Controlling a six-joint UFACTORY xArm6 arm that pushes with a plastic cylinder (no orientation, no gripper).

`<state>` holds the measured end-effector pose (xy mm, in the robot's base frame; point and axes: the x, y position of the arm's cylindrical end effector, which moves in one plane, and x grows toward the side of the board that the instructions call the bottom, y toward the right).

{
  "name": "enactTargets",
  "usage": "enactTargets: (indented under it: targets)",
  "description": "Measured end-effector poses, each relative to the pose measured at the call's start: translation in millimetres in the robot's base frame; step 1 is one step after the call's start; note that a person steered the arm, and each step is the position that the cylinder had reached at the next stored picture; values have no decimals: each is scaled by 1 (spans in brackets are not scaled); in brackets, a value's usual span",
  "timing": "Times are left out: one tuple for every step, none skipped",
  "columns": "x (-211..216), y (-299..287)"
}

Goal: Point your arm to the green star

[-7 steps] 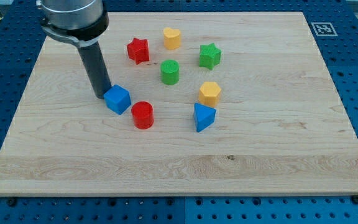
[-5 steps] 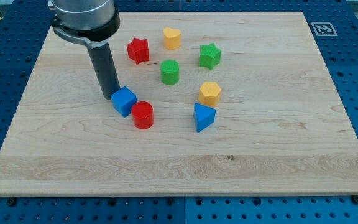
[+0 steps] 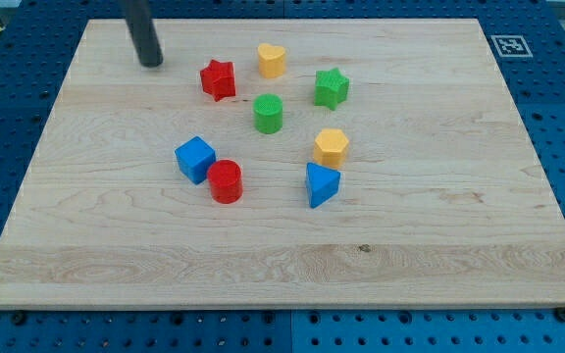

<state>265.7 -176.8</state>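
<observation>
Near the table's top-left corner stood my tip (image 3: 151,63), bare rod with no claw; the green star (image 3: 331,88), toward the top edge, remained well apart, pointing undone.

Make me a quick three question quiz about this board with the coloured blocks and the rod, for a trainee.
1. True or false: my tip touches the green star.
2. Which block lies nearest my tip? A) red star B) blue cube C) orange hexagon
3. Fill in: the red cylinder sits right beside the blue ____.

Key: 1. False; the tip is far to the view's left of the star. 2. A. 3. cube.
</observation>
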Motion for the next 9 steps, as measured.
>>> enactTargets:
  targets:
    - [-32,35]
    - [-44,88]
    - [-50,159]
    - [-44,232]
    - [-24,290]
    - [5,334]
    - [51,339]
    - [87,339]
    - [113,322]
